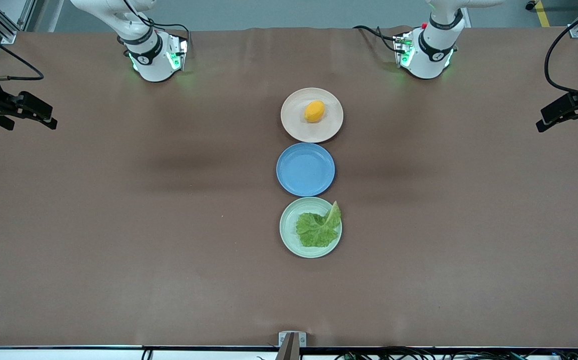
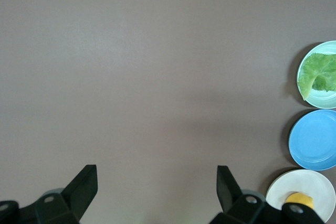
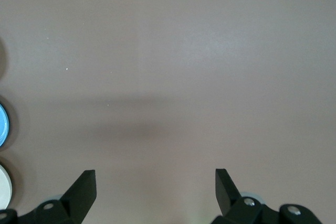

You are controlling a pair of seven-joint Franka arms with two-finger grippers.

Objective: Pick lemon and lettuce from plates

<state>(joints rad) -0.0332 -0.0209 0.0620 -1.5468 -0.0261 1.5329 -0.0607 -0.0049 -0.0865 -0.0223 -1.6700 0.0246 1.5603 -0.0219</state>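
both grippers, left gripper (image 2: 156,192) and right gripper (image 3: 155,195), hang spread wide over bare worktop (image 1: 118,225), so the left should first move sideways to get over the lemon (image 1: 314,111) on the beige plate (image 1: 294,122) beside it, the lettuce (image 1: 319,229) on the green plate (image 1: 289,235) waiting.

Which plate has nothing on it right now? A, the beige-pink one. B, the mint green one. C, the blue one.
C: the blue plate in the middle of the row is bare, while the lemon sits on the beige-pink plate and the lettuce lies on the mint green plate.
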